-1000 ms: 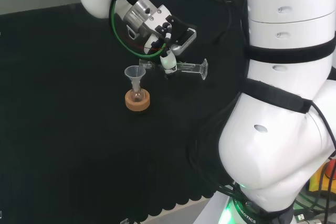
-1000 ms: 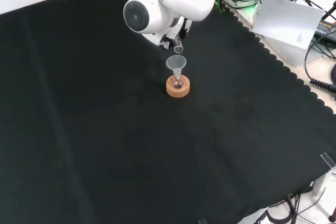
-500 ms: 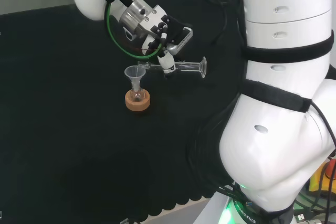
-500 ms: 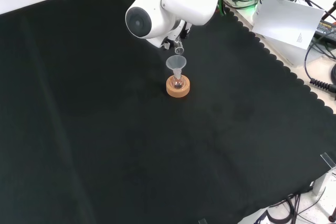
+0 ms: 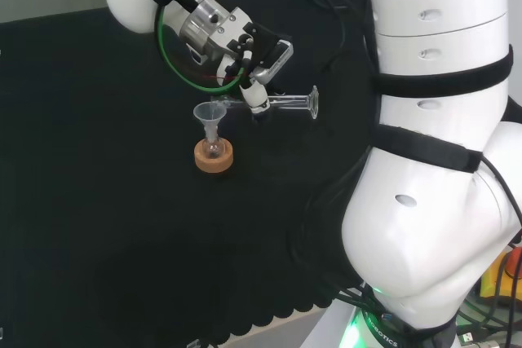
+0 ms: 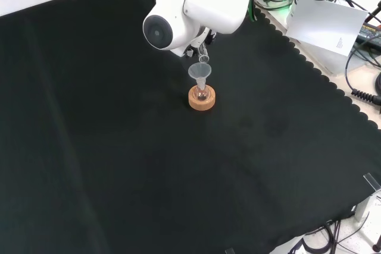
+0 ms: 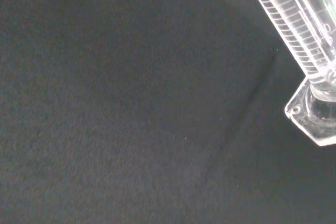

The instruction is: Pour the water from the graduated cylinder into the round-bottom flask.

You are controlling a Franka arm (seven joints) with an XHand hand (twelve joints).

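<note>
A small round-bottom flask sits in a cork ring stand with a clear funnel in its neck. The hand is shut on the clear graduated cylinder, which lies about level above the cloth, its mouth near the funnel's rim and its foot to the right in the head view. In the front view the cylinder's mouth hangs just above the funnel and the flask on its cork ring. The wrist view shows the cylinder's marked tube and its foot.
Black cloth covers the bench around the flask. The arm's white links rise at the right of the head view. A white sheet, cables and gear lie beyond the cloth's scalloped edge at the top right of the front view.
The hand and cylinder have shifted slightly left and up in the head view. The cylinder has tipped a little closer to level, its mouth staying over the funnel.
</note>
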